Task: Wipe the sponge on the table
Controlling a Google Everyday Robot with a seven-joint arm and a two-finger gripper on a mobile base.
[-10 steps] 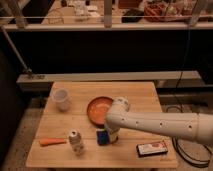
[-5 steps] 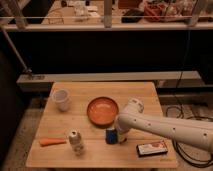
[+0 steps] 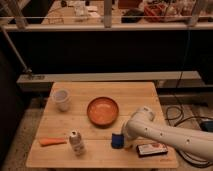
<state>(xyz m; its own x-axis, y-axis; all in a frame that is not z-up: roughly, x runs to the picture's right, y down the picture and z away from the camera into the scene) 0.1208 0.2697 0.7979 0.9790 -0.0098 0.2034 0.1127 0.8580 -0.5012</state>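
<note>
Dark-blue sponge (image 3: pixel 116 141) lies near the front edge of the wooden table (image 3: pixel 100 156), between a can (image 3: pixel 76 143) and a red-and-white box (image 3: pixel 151 149), with the gripper (image 3: pixel 123 141) right at it, its hold impossible to tell, and an orange bowl (image 3: pixel 103 111) beyond.

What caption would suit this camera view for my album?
Robot's pincer down at the blue sponge on the wooden table, near an orange bowl.

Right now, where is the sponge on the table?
In the camera view the sponge sits near the table's front edge, right of centre, between the can and the red-and-white box, with the gripper at its right side.
</note>
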